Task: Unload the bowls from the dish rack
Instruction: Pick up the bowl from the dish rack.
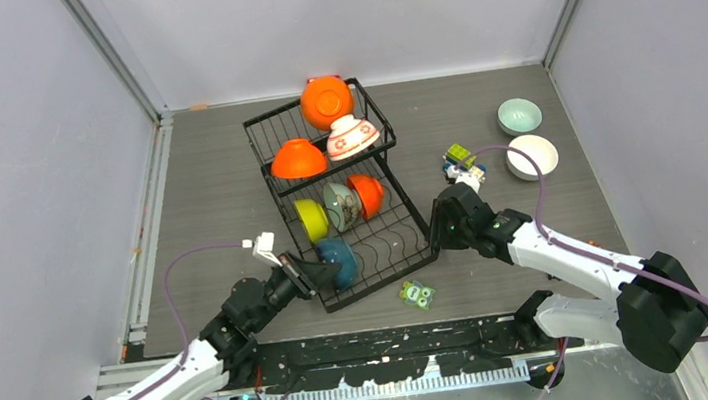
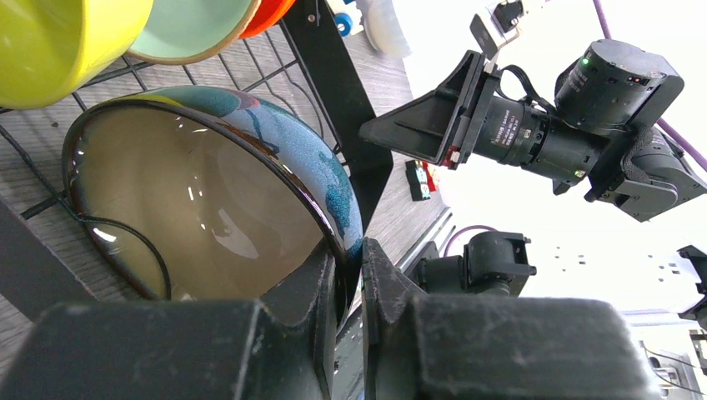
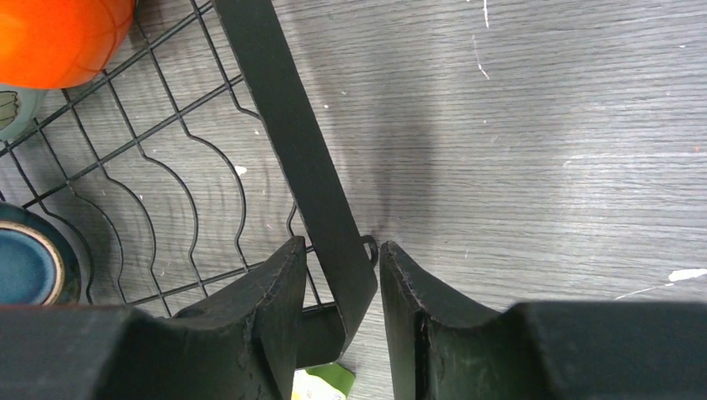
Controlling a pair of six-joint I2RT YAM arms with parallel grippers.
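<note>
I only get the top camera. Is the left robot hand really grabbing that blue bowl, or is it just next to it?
Observer: Grabbing it. In the left wrist view the left gripper pinches the teal bowl by its rim, one finger inside and one outside.
Operator: What is the right hand doing by the rack?
Observer: The right wrist view shows the right gripper part open at the dish rack, a finger on each side of its flat black edge bar.
</note>
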